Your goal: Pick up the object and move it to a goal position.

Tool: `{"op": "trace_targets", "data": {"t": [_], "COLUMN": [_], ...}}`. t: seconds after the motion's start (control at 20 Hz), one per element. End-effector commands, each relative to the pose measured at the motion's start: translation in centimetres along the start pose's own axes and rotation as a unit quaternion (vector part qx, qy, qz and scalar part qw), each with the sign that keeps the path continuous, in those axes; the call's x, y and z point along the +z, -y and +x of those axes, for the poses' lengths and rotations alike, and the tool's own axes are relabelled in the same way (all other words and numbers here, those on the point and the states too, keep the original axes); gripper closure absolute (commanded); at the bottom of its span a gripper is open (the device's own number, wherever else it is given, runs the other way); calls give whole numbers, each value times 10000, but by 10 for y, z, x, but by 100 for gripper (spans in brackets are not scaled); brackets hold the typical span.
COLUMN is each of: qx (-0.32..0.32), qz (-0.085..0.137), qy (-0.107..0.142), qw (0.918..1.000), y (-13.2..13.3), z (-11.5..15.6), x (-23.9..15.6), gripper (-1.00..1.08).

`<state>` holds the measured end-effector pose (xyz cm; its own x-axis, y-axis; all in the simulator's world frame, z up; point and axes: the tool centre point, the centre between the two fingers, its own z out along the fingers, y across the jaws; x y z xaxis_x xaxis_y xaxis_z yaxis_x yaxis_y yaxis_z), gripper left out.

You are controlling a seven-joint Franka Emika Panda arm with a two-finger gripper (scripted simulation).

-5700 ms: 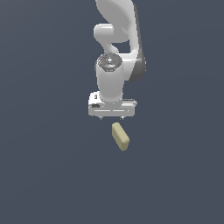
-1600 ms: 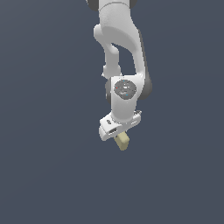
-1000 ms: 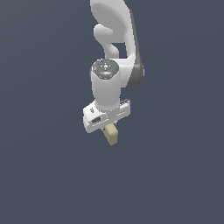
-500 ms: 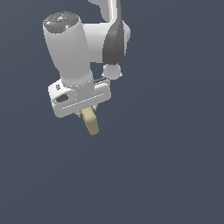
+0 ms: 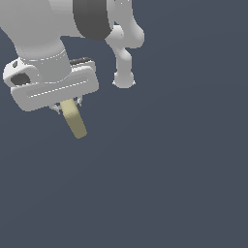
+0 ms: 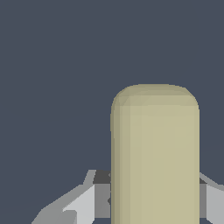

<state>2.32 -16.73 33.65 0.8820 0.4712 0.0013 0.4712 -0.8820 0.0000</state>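
The object, a pale tan elongated block with rounded edges, hangs from under my white gripper at the exterior view's upper left. The gripper is shut on the block's upper end, and the block's free end sticks out below it, tilted slightly. The block is held well above the dark floor. In the wrist view the block fills the middle, with a grey finger pressed to one side and another finger on the other.
The white and dark grey arm links fill the top of the exterior view. A flat dark blue-grey floor lies all around, with no other objects on it.
The gripper closed on the block, lifted it off the floor, and carried it up and toward the exterior view's left, much closer to that camera.
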Motion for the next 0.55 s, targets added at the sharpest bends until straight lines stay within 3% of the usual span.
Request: {"op": "trace_targets", "data": {"t": [0.0,0.5], "qx": [-7,-6], "qz": [3,1], "qy": [4,6], "qw": [10000,10000], "y": [-9,-23], "z": [-5,-10], "x": [-12,-29], "gripper": [108,108]}}
